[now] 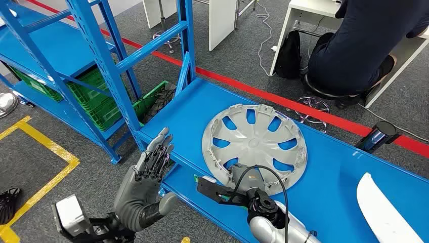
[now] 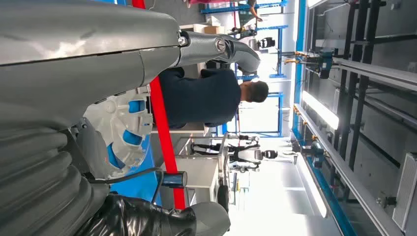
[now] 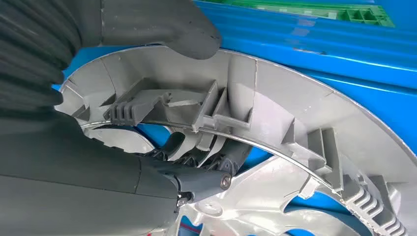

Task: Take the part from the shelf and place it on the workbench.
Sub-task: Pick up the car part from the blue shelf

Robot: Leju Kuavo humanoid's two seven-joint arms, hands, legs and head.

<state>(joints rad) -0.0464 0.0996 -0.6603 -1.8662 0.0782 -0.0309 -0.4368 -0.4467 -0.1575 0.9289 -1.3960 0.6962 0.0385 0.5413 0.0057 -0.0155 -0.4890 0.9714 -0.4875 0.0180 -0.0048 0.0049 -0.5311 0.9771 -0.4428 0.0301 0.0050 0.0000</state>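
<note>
A silver wheel cover [image 1: 263, 136] lies flat on the blue shelf [image 1: 334, 172], its spokes showing blue through the openings. My right hand [image 1: 243, 178] is at its near edge and grips the rim. In the right wrist view the thumb [image 3: 147, 29] lies over the rim of the wheel cover [image 3: 295, 113] and the dark fingers [image 3: 196, 177] curl under it through an opening. My left hand [image 1: 152, 167] is raised to the left of the shelf's front corner, fingers spread, holding nothing. The left wrist view shows the wheel cover [image 2: 120, 123] past the left hand [image 2: 221, 49].
Blue shelf uprights [image 1: 109, 66] stand close to the left, with green crates [image 1: 96, 96] behind them. A white curved part [image 1: 384, 212] lies on the shelf at right. A person [image 1: 364, 40] sits at a white desk beyond the red floor line [image 1: 303, 109].
</note>
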